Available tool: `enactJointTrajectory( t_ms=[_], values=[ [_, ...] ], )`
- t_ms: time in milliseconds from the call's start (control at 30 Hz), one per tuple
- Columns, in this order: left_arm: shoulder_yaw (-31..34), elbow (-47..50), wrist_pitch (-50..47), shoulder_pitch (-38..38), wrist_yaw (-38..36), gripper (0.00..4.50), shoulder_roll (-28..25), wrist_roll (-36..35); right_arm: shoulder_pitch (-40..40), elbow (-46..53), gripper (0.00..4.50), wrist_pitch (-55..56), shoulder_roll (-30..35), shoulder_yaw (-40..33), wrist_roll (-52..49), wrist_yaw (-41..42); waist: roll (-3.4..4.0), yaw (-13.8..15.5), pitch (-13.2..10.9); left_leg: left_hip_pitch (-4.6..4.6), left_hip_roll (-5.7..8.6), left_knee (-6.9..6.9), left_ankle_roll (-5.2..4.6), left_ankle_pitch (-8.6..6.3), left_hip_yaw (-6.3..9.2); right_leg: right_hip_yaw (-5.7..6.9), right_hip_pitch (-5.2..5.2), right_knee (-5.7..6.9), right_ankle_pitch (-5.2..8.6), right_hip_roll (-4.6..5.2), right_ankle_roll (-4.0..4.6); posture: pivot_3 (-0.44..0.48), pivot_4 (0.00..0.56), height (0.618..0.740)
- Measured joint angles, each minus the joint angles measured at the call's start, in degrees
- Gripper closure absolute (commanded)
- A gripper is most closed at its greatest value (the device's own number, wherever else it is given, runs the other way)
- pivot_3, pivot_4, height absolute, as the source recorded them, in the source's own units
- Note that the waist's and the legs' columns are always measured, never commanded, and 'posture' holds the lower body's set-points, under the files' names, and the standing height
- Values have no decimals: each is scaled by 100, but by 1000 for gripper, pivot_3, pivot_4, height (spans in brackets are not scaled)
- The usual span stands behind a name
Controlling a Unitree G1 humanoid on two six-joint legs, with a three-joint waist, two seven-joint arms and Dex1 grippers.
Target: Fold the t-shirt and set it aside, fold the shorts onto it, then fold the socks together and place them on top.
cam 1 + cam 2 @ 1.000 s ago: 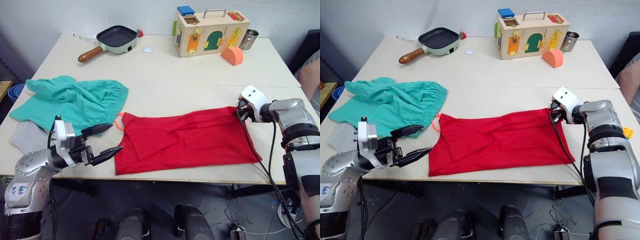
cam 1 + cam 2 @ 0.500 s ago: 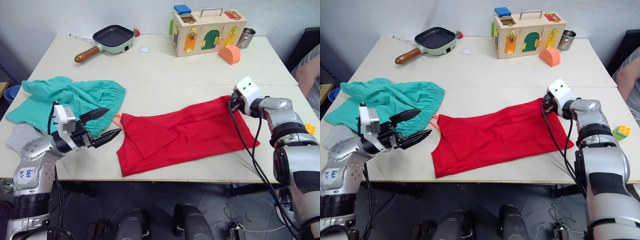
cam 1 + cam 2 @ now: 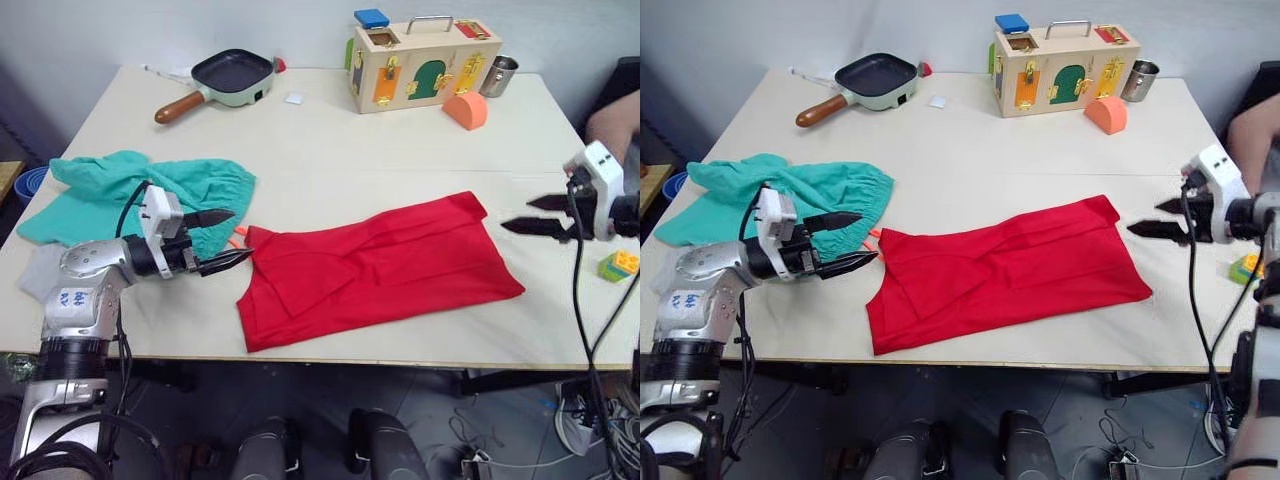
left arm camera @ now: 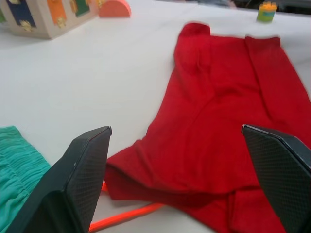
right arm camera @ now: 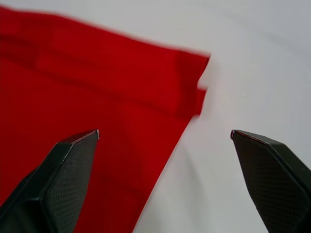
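The red t-shirt lies folded lengthwise across the front middle of the table. To its left sit the crumpled teal shorts, whose orange drawstring touches the shirt's left edge. A grey sock peeks out at the table's front left corner. My left gripper is open, its fingers pointing at the shirt's left end well above the table. Off the shirt's far right corner, my right gripper is open and empty, with that corner in front of its fingers.
At the back stand a frying pan, a wooden latch box, a metal cup and an orange half-round block. A small toy block lies at the right edge. A person's arm shows at the right.
My right gripper opened, let go of the shirt's right corner and drew back to the right. My left gripper moved in to the shirt's left edge.
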State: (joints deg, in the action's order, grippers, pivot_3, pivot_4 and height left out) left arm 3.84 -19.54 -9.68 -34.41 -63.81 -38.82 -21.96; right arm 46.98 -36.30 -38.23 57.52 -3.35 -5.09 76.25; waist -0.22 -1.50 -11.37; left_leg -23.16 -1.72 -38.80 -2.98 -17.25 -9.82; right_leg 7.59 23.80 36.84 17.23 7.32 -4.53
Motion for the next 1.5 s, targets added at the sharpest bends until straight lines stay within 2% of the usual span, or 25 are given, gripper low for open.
enactJointTrajectory(
  t_ms=[67,133,267,467,733,833,867,1000,1133,1233,1267,1300,1367,1500],
  values=[
    [-290,-611,195,-566,-12,0,262,318,-1020,1438,12,-1240,208,-244,-472,32,1,76,0,-7,0,-15,-1,-2,7,5,1,1,0,4,0,0,150,740],
    [-490,-1118,369,-955,-14,0,418,586,-1568,2380,12,-2220,221,-509,-841,-175,1,89,1,-7,4,-20,-5,-5,2,0,3,-2,-1,10,-1,0,150,740],
    [-725,-2301,800,-1648,111,0,731,1092,-2217,3474,12,-3470,-18,-1148,-1123,-1067,-3,90,3,-5,2,-24,-3,-7,6,3,4,-8,-1,11,-1,0,150,740],
    [-957,-3824,1107,-2296,263,0,1096,1718,-2955,4232,12,-4213,-528,-1737,-1339,-2101,-3,138,2,-14,6,-23,-6,-9,2,3,14,-6,-1,10,-1,0,150,740],
    [-937,-4547,1240,-2576,375,0,1346,2033,-3039,4586,12,-4641,-821,-2015,-1646,-2882,-28,141,15,-14,7,-26,-10,-10,5,5,12,-7,-1,12,-1,0,150,740],
    [-914,-4624,1233,-2606,346,579,1382,2035,-3045,4619,0,-4652,-1001,-2154,-1713,-3144,-46,138,26,-12,6,-26,-11,-11,6,5,9,-7,-1,12,-1,0,150,740],
    [-910,-4636,1224,-2606,329,905,1393,2036,-3042,4620,0,-4592,-1078,-2176,-1713,-3238,-55,136,31,-12,6,-26,-11,-10,6,5,9,-6,-1,11,-1,0,150,740],
    [-899,-4651,1162,-2597,304,2129,1419,2041,-3113,4584,895,-3821,-1300,-1962,-1586,-3600,-87,122,50,-8,6,-27,-11,-11,5,4,5,-7,-1,11,-2,0,150,740],
    [-837,-4639,1089,-2548,283,3402,1411,2037,-3410,4622,2261,-2788,-1103,-1398,-1354,-3623,-100,114,58,-2,4,-26,-10,-11,6,5,1,-7,-1,10,-2,0,150,740],
    [-816,-4617,1046,-2513,257,4318,1411,2032,-3485,4711,3291,-2418,-1009,-1101,-1270,-3603,-107,109,63,0,1,-26,-9,-11,7,5,-1,-7,-1,9,-2,0,150,740],
    [-812,-4605,1028,-2507,250,4500,1411,2032,-3484,4735,3635,-2382,-1013,-1048,-1279,-3597,-112,106,66,3,1,-26,-9,-11,7,5,-4,-7,-1,9,-2,0,150,740],
    [-804,-4594,1016,-2495,247,4500,1411,2031,-3485,4737,4040,-2337,-1030,-1015,-1294,-3592,-117,105,69,7,0,-26,-9,-11,7,5,-8,-7,-1,9,-2,0,150,740],
    [-772,-4564,989,-2456,243,4500,1411,2029,-3485,4736,4459,-2251,-1072,-957,-1300,-3598,-129,94,76,10,0,-26,-9,-11,7,4,-10,-8,-1,10,-2,0,150,740],
    [-704,-4355,861,-2321,154,4500,1383,2010,-3483,4668,4459,-1990,-1074,-856,-1273,-3610,-140,58,83,10,1,-26,-9,-12,11,4,-11,-8,-1,12,-2,0,150,740]
  ],
)
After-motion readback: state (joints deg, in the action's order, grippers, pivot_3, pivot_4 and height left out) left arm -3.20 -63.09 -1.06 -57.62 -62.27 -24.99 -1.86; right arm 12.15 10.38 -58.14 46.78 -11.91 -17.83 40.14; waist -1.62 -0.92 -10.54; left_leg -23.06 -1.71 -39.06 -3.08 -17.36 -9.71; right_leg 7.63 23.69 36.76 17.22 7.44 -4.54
